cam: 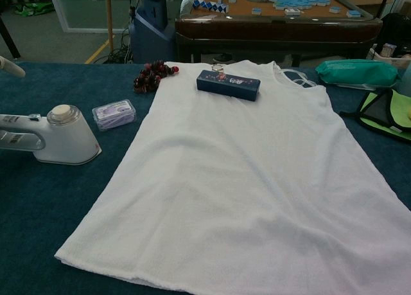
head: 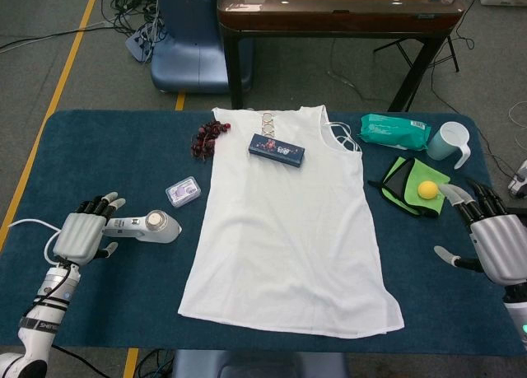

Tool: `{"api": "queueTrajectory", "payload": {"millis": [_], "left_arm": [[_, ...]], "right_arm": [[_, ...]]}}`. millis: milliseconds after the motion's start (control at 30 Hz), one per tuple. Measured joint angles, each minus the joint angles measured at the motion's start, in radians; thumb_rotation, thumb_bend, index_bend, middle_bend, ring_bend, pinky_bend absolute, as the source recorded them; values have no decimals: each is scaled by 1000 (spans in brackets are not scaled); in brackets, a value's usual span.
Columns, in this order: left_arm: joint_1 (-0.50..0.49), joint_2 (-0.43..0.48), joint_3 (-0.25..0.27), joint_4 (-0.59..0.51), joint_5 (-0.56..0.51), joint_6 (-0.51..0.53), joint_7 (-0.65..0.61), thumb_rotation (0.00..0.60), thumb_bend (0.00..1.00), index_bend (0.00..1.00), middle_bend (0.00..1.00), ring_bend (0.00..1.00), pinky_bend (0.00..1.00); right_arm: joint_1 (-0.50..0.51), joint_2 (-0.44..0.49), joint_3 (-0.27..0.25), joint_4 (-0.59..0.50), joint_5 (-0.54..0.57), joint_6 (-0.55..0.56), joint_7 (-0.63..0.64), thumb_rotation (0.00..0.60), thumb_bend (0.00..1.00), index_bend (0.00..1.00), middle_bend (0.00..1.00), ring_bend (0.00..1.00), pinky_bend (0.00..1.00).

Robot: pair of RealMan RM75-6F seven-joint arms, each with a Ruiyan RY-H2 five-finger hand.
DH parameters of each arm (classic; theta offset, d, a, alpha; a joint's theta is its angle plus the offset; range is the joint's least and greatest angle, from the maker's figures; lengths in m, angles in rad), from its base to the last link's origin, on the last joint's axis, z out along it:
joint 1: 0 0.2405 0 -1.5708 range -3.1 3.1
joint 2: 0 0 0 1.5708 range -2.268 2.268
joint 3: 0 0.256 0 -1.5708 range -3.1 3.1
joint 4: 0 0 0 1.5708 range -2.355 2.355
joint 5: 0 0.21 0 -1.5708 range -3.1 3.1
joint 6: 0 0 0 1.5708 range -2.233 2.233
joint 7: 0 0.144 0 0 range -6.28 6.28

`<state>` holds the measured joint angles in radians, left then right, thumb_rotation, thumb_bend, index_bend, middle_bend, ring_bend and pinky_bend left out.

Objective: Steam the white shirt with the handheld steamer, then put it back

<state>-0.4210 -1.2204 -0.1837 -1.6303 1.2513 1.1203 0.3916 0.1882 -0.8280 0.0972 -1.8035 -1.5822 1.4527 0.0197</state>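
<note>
The white shirt (head: 288, 221) lies flat across the middle of the blue table, filling most of the chest view too (cam: 250, 179). A white handheld steamer (head: 148, 226) lies on its side left of the shirt, also seen at the left edge of the chest view (cam: 54, 137). My left hand (head: 82, 234) hovers open just left of the steamer's handle, fingers spread, not touching it; one fingertip (cam: 11, 66) shows in the chest view. At the table's right edge my right hand (head: 498, 242) is open and holds nothing.
A dark blue box (head: 277, 150) sits on the shirt's collar area. Red beads (head: 207, 137) and a small clear case (head: 183, 192) lie left of the shirt. A green wipes pack (head: 395, 131), mug (head: 450, 142), and green cloth (head: 412, 184) with a yellow ball (head: 427, 189) occupy the right.
</note>
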Motion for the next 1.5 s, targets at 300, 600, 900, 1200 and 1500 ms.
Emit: {"api": "queueTrajectory", "payload": {"millis": [300,600,900,1200,1500], "left_arm": [[-95,-83,-28,102,-128,-89,59,600,180,204,122,130,173],[-121,-106,-11,115,-203,-100,114,600,180,203,123,130,173],[-144,-149,-7,180,-264,-106,122,600,180,247,134,135,180],[-174,-199,-12,267,-324,-130,114,600,180,345,192,182,191],[-196,-230,-11,304,-359,-152,109,600,181,434,280,239,221]], "right_arm": [[-9,2,-4,8,7,2,10,600,17,0,179,41,95],[-14,0,-7,18,10,0,22,600,17,0,179,41,96],[-17,-4,-11,27,13,-3,33,600,17,0,179,41,96],[-21,-4,-12,35,19,-4,40,600,17,0,179,41,95],[-20,-10,-13,44,25,-15,46,600,17,0,179,41,96]]}}
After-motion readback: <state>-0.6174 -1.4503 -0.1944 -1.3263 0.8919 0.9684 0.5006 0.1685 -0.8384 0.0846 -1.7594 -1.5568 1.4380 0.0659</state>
